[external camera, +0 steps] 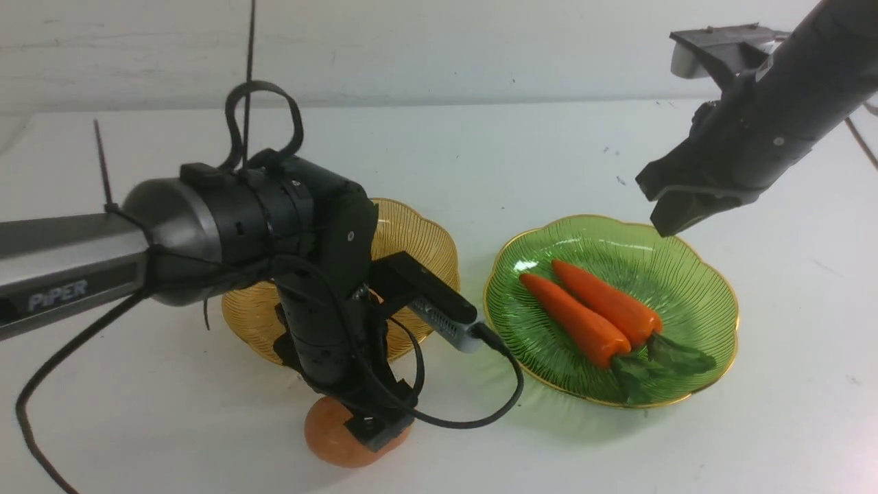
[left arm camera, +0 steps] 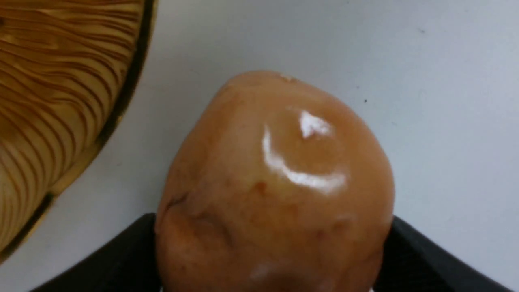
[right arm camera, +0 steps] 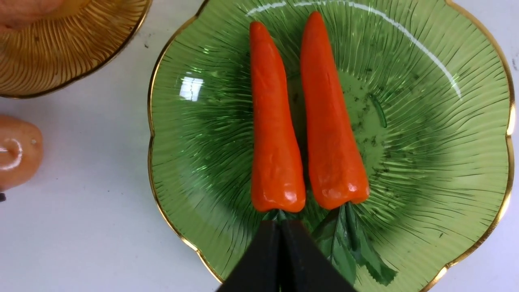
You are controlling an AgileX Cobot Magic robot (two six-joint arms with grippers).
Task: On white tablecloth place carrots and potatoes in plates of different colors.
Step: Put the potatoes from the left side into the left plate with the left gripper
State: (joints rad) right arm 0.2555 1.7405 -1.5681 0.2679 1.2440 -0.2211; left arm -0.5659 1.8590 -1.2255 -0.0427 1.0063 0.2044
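well, the step in hand looks like picking up the last potato (external camera: 333, 439). it lies on the white tablecloth (external camera: 549, 151) at the bottom of the front view, just below the amber plate (external camera: 425, 233) and outside it. to do this well, i'd judge the left hand (external camera: 374, 425) should close across the potato's middle rather than its near end. the glossy rounded skin may squirt out of an off-centre pinch. then it should lift clear of the plate's rim before moving over the dish, and let go low.

the left hand stands over the potato, pointing down, with its fingers (left arm camera: 101, 259) spread wide to either side of the thick end. it is straddling, not carrying, and whether the pads touch the skin i cannot tell.

a tan shape (right arm camera: 24, 10) in the upper left corner of the right wrist view, inside the amber plate, is likely the other potato. both carrots (external camera: 593, 315) lie side by side in the green plate (external camera: 693, 274), centre right. the right hand (external camera: 675, 213) hangs above that plate's upper right rim, pinched together and holding nothing.
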